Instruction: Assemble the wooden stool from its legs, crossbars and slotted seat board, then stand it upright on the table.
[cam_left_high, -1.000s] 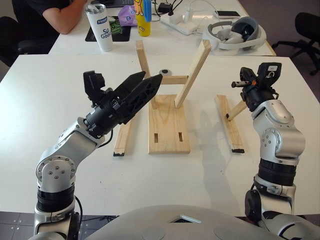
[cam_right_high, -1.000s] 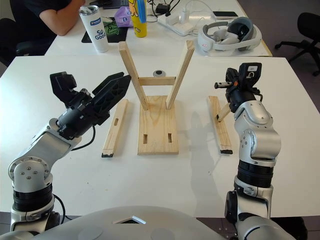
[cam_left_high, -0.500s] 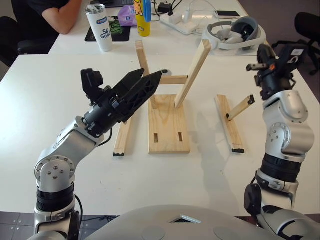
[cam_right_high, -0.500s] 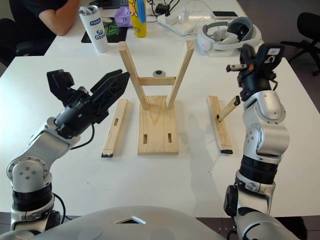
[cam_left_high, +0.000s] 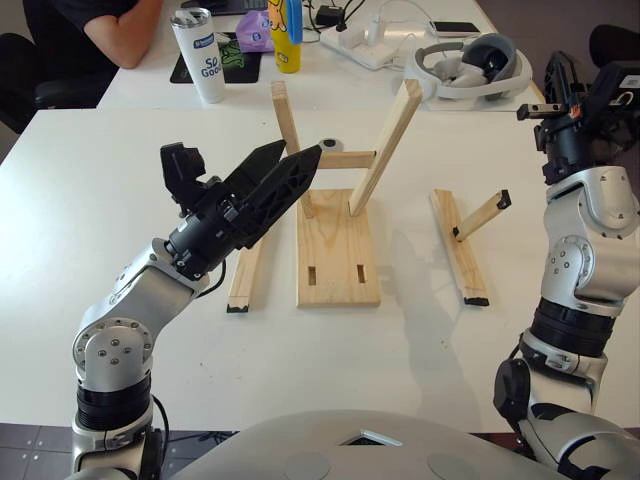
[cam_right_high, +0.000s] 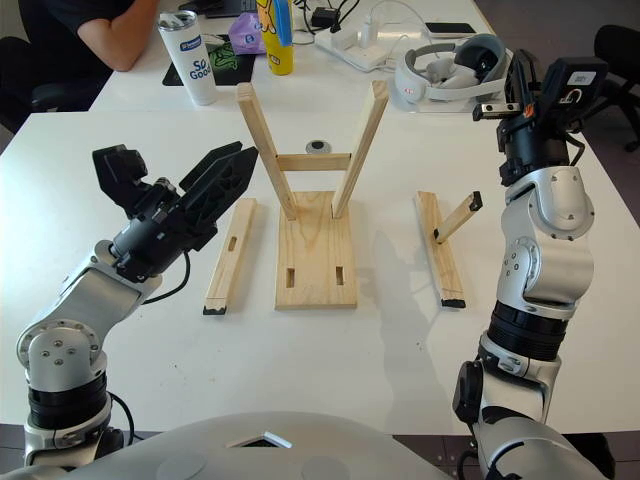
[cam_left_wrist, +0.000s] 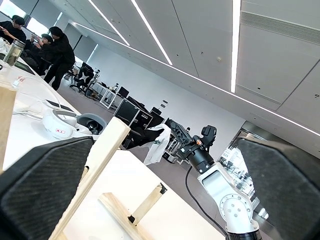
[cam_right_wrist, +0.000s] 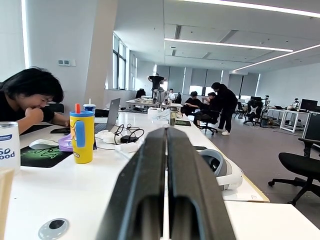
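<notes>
I have the white table (cam_left_high: 90, 180) under both arms. The slotted seat board (cam_left_high: 338, 255) lies flat just right of my left claw (cam_left_high: 302, 152), which is spread wide and holds nothing. Two legs (cam_left_high: 387, 145) joined by a crossbar (cam_left_high: 347, 159) stand at the board's far end, the nearer one just beside the claw's tips. A loose leg (cam_left_high: 245, 280) lies flat beneath that claw. A second loose leg (cam_left_high: 460, 262), its short crossbar (cam_left_high: 482, 215) angled upward, lies between the board and my right claw (cam_right_wrist: 166, 132), which is raised, clamped together and empty.
</notes>
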